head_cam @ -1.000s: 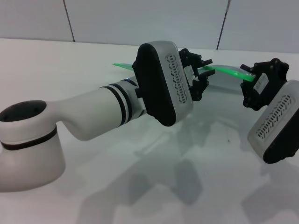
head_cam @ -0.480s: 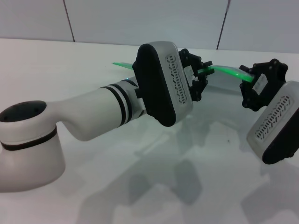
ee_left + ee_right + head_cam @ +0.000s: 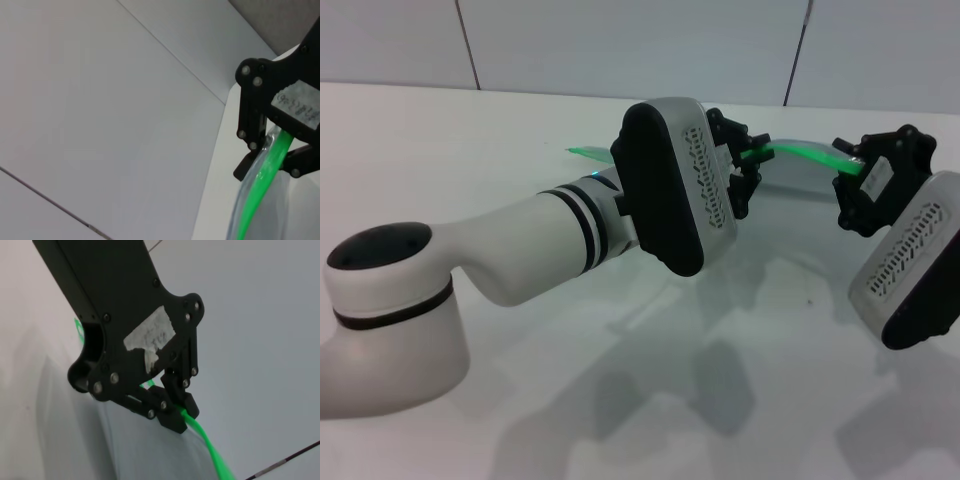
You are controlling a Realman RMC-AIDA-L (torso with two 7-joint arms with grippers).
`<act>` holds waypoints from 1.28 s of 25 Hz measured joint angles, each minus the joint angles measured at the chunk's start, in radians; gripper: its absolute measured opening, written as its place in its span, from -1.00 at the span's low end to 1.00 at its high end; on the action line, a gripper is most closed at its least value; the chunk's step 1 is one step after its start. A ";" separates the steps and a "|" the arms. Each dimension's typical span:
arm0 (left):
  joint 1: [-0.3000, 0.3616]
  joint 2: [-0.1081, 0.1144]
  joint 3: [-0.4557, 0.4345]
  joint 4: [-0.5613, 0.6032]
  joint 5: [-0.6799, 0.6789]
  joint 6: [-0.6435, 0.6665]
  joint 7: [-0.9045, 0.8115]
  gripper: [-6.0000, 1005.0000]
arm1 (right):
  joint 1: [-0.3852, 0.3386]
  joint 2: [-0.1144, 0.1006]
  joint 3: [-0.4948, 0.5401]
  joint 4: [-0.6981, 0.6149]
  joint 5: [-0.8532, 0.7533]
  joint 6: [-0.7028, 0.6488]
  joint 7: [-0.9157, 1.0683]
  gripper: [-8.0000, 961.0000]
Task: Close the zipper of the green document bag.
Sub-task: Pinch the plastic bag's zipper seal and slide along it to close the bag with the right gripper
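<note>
The green document bag (image 3: 807, 173) hangs lifted between my two grippers at the far side of the table, its translucent sheet sagging below them. The zipper (image 3: 800, 151) is the bright green strip along its upper edge. My left gripper (image 3: 748, 160) is shut on the strip near its middle, as the right wrist view shows with the left gripper (image 3: 176, 412) clamped on the zipper (image 3: 210, 450). My right gripper (image 3: 855, 172) is shut on the strip's right end, and the left wrist view shows this right gripper (image 3: 276, 145) on the zipper (image 3: 255, 195). The slider is hidden.
The white table (image 3: 520, 420) carries nothing else. My left forearm (image 3: 520, 240) lies across the middle and covers part of the bag; the strip's left tip (image 3: 585, 152) pokes out behind it. A panelled wall (image 3: 620, 40) stands behind the table.
My left forearm has shifted a little to the right, while its gripper's fingers have moved slightly left and down. The right gripper has stayed where it was.
</note>
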 joint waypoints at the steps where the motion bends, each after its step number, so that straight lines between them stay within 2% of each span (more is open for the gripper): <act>1: 0.001 -0.001 -0.002 0.000 0.003 0.000 -0.001 -0.82 | 0.000 0.000 0.000 0.000 0.000 0.000 0.001 -0.87; 19: 0.024 -0.009 -0.057 0.037 0.000 0.000 -0.015 -0.82 | -0.010 0.000 0.039 -0.006 0.000 0.004 0.004 -0.86; 32: 0.109 -0.011 -0.201 0.097 -0.003 0.001 -0.037 -0.82 | -0.039 0.004 0.145 0.002 0.000 0.004 0.009 -0.86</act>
